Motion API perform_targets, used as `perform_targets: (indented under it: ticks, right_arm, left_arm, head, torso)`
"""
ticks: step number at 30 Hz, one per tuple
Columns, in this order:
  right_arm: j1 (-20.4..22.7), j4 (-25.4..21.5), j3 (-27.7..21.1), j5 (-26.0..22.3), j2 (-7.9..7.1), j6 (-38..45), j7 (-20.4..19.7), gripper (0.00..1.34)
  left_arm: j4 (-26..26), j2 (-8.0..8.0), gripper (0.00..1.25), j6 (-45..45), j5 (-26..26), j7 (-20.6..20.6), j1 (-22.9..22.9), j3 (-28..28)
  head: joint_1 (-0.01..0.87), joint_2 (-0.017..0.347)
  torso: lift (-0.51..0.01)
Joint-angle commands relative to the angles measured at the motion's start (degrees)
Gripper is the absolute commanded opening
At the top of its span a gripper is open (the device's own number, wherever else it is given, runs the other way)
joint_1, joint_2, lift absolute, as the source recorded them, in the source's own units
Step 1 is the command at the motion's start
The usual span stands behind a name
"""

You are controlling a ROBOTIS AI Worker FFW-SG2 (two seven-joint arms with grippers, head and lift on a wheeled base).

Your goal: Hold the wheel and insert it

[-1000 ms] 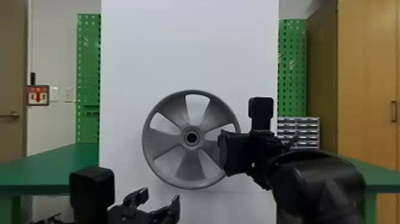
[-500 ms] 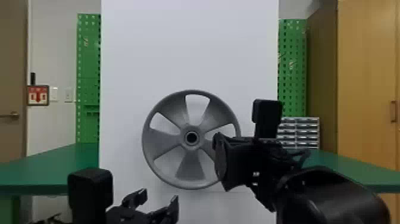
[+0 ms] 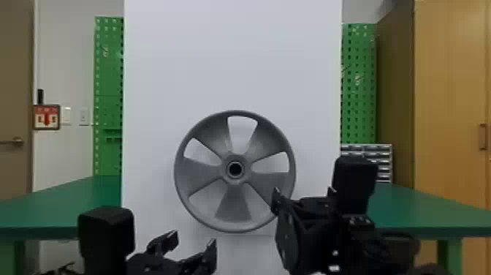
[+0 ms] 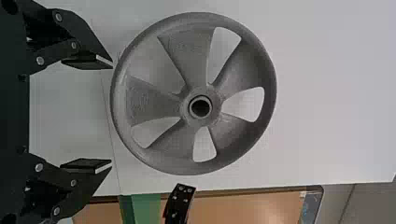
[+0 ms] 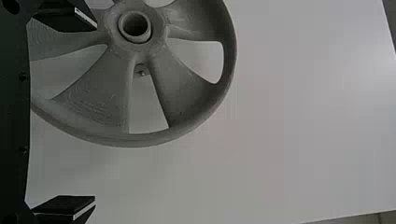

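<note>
- Standing upright before the white panel (image 3: 233,55), the wheel (image 3: 233,204) occupies frame centre.
- Left gripper (image 3: 192,244), bottom left of centre: fingers wide apart, tips below the wheel.
- Right gripper (image 3: 304,193), lower right: fingers wide apart, one overlapping the wheel's lower-right rim; contact cannot be confirmed.
- Right gripper has dropped and shifted rightward; wheel unmoved.
- Drawer unit (image 3: 384,158), mid-right: contents cannot be seen.

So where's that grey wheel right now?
In the head view, the grey wheel stands upright near the middle, in front of the white board, left of the right end effector.
</note>
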Motion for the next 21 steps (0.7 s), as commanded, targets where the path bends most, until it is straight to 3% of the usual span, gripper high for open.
perform_targets:
  ticks: [1,4,11,21]
  right_arm:
    - [5.3,-2.1,-1.1,2.5,-1.43,-3.5,0.9,1.34]
    - [8.3,-2.8,-1.8,3.3,-2.22,-5.3,1.0,1.34]
    - [15.6,-2.4,-3.6,6.0,-2.49,-10.9,1.9,1.34]
    - [22.8,1.3,-5.2,7.7,-1.87,-18.8,3.0,1.34]
  left_arm:
    - [0.0,-0.04,0.75,-0.3,0.1,0.0,0.1,0.3]
    - [-0.1,0.05,0.75,-0.4,0.3,0.0,0.3,0.7]
    - [-0.6,0.05,0.75,-0.9,0.4,0.0,1.0,1.6]
    - [-1.1,0.05,0.75,-0.9,0.4,0.0,1.9,3.0]
  head:
    - [0.0,0.029]
    - [0.0,0.029]
    - [0.0,0.029]
    - [0.0,0.029]
  torso:
    - [-0.488]
    - [-0.488]
    - [-0.488]
    - [-0.488]
